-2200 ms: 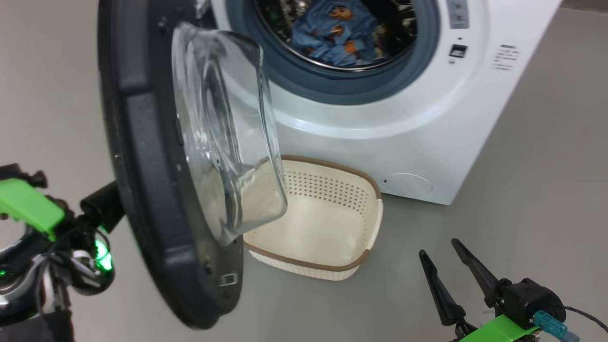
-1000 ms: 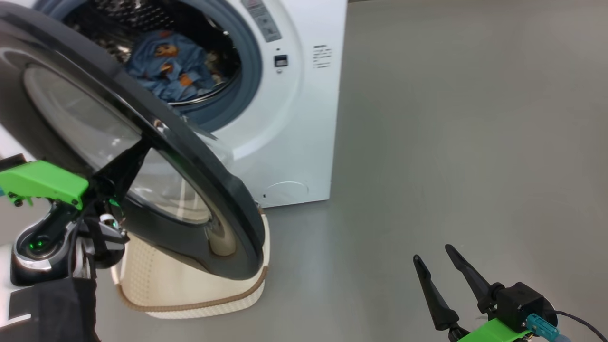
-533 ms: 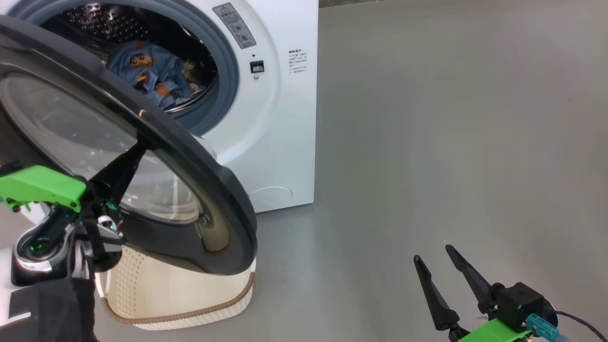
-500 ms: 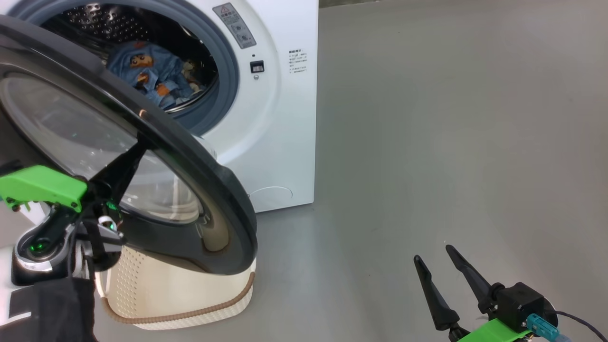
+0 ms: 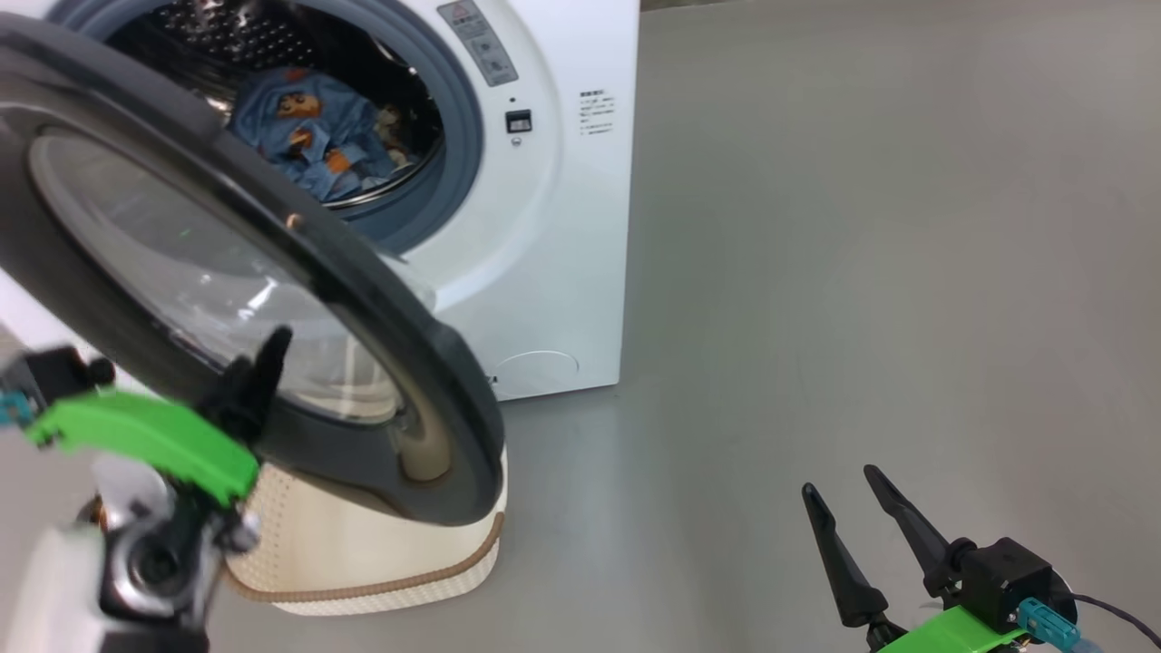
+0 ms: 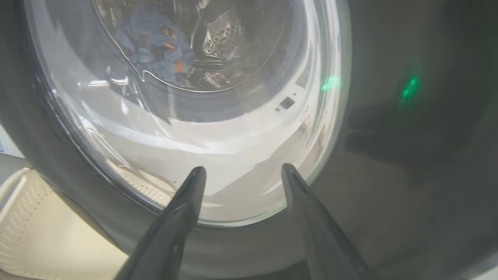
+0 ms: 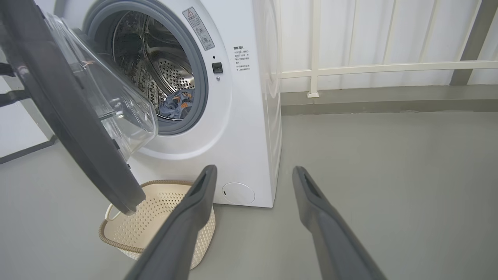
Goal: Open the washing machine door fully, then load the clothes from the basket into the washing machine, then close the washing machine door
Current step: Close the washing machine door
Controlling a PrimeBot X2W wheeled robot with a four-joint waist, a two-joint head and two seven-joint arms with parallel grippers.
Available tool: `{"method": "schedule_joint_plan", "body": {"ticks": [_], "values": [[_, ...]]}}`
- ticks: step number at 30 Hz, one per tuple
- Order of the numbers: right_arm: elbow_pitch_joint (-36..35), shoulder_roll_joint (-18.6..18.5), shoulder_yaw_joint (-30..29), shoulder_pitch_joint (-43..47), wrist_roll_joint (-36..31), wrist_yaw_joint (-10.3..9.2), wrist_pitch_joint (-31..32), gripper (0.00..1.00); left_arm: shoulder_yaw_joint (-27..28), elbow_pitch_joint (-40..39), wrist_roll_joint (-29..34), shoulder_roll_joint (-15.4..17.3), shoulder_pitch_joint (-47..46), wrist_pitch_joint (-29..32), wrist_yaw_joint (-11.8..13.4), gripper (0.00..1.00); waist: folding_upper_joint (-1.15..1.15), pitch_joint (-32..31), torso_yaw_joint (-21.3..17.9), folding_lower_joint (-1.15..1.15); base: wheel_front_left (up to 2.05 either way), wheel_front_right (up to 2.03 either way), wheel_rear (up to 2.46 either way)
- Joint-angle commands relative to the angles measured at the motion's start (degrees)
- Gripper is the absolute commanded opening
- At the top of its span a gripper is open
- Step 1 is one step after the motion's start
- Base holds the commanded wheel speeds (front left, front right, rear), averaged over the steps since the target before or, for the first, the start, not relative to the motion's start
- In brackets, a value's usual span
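Door point(image 5: 227, 272): half swung, standing out from the machine point(image 5: 544, 236) over the basket point(image 5: 363, 553), not latched.

Change since half a second ago: left hand point(image 6: 241, 171) sits lower on the door's outer face, and its finger still points up across the glass. Its fingers are spread wide with nothing between them.

Judged: push paused in the closing step. Loading looks done, with the clothes point(image 5: 308, 127) in the drum and the basket bare in the right wrist view.

Right hand point(image 5: 839, 481): open, empty, idle, well apart.

Unclear: left hand is blurred in the head view, so tip contact with the door cannot be told. Hinge side is cut off. Basket is largely behind the door.
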Motion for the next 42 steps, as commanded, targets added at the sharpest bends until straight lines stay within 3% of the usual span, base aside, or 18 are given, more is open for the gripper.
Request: {"method": "schedule_joint_plan", "body": {"ticks": [1,8,15,20,26,40,42], "values": [[-1.68,-0.48,0.91,0.19,-0.66,0.09,-0.28,1.00,0.66,-2.57,3.22,2.78,1.03,-2.59,-1.01,1.00,0.00,-0.01,0.79,0.00,0.00,0.00,0.00],[-2.00,-1.45,-0.17,0.41,-1.22,0.09,-0.28,1.00,-2.48,-1.44,13.37,1.69,9.21,-17.04,-2.14,1.00,0.00,0.42,2.96,0.00,0.00,0.00,0.00],[-2.07,-2.35,-0.15,0.07,-1.46,0.09,-0.28,1.00,-4.01,6.50,21.99,0.60,13.94,-33.49,-2.07,1.00,0.00,0.81,4.51,0.00,0.00,0.00,0.00],[-1.83,-2.92,0.11,-0.01,-1.69,0.09,-0.28,1.00,-4.07,10.41,27.12,-0.24,15.23,-36.19,-1.59,1.00,0.00,0.91,5.10,0.00,0.00,0.00,0.00],[-0.64,-3.27,0.16,0.44,-2.31,0.09,-0.28,1.00,2.04,5.96,35.60,-3.74,19.14,-36.35,-2.21,1.00,0.00,-0.47,5.63,0.00,0.00,0.00,0.00],[2.78,-2.42,-2.37,2.30,-4.43,0.09,-0.28,1.00,7.19,3.95,40.22,-6.12,22.52,-36.37,-4.14,1.00,0.00,-3.03,6.29,0.00,0.00,0.00,0.00],[3.09,-2.17,-2.85,2.33,-4.63,0.09,-0.28,0.42,7.43,3.99,40.15,-6.16,22.55,-36.37,-4.22,1.00,0.00,-3.19,6.26,0.00,0.00,0.00,0.00]]}}
